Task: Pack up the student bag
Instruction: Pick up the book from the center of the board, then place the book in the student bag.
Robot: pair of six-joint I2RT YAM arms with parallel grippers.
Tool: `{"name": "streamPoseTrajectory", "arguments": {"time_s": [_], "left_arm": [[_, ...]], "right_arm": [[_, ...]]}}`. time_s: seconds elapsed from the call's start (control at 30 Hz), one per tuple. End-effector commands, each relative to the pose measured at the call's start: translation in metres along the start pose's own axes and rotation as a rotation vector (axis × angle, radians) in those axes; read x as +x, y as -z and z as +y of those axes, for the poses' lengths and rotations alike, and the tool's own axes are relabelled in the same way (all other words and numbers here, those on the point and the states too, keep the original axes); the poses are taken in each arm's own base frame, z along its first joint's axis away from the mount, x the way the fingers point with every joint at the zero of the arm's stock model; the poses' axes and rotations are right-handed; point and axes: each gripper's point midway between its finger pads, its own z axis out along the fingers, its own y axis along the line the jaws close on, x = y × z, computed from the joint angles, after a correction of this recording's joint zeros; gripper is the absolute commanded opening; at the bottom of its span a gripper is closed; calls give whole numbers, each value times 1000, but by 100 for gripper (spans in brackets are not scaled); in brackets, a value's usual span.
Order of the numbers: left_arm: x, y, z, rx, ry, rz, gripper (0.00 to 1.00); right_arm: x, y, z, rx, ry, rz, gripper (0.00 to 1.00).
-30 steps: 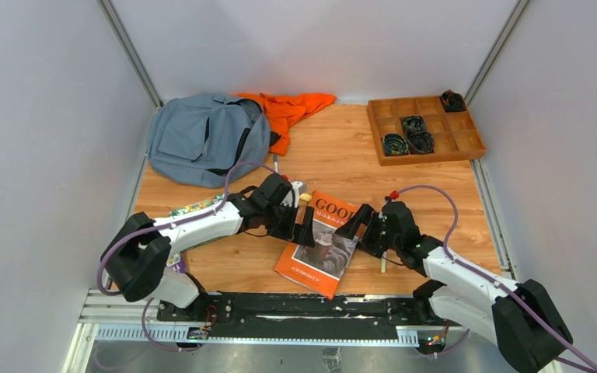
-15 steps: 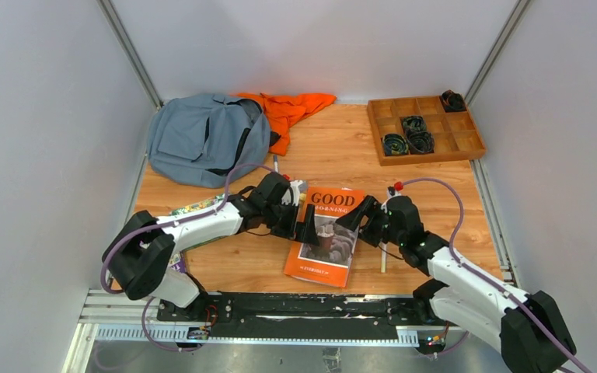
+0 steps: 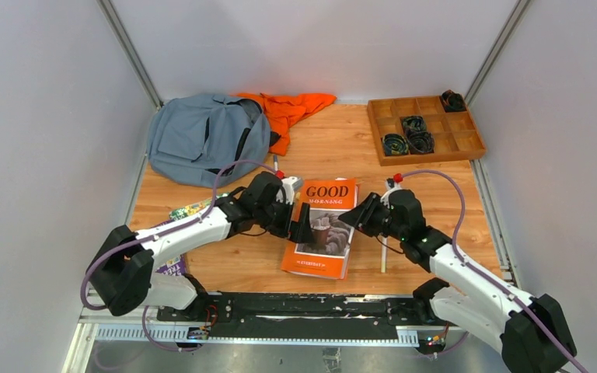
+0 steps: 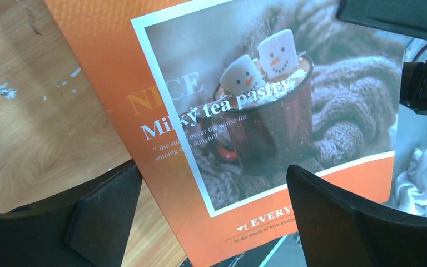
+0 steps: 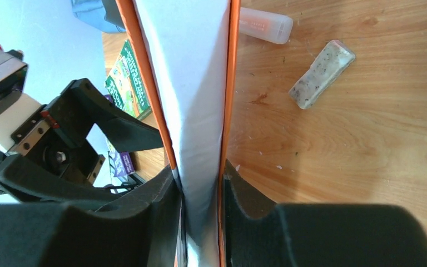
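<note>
The orange softcover book (image 3: pixel 322 225) has swung squarer and farther up the wooden counter (image 3: pixel 373 175). Your right pincer (image 5: pixel 200 178) has closed on its right edge, gripping it; your left pincer (image 4: pixel 214 214) gapes wide at its left side, holding nothing. The soft grey-blue fabric backpack (image 3: pixel 194 138) lies at the counter's far-left corner.

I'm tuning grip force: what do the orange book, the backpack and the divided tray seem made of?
Orange book: paper pages, seen white at its edge, with a smooth printed cover, probably glossy. Student bag: soft matte grey-blue fabric, creased and slumped. Divided tray: likely wood, brown, matte.
</note>
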Motion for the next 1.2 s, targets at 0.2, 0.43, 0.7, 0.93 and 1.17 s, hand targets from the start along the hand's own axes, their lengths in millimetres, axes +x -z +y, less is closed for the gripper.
{"name": "streamPoseTrajectory", "arguments": {"time_s": [0.2,0.43,0.7,0.93,1.17], "left_arm": [[-60,46,13,-141,-189,-156,100],[-94,111,7,-91,-160,-297,100],[-99,136,-27,156,-96,-317,100],[-92,131,-34,285,-72,-288,100],[-97,128,-56,497,18,-339,98]], "right_arm": [[-1,-8,28,-94,148,74,20],[-51,11,66,-251,298,103,9],[-61,40,133,-592,387,217,10],[-60,58,160,-741,399,225,6],[-50,60,165,-838,346,283,6]]}}
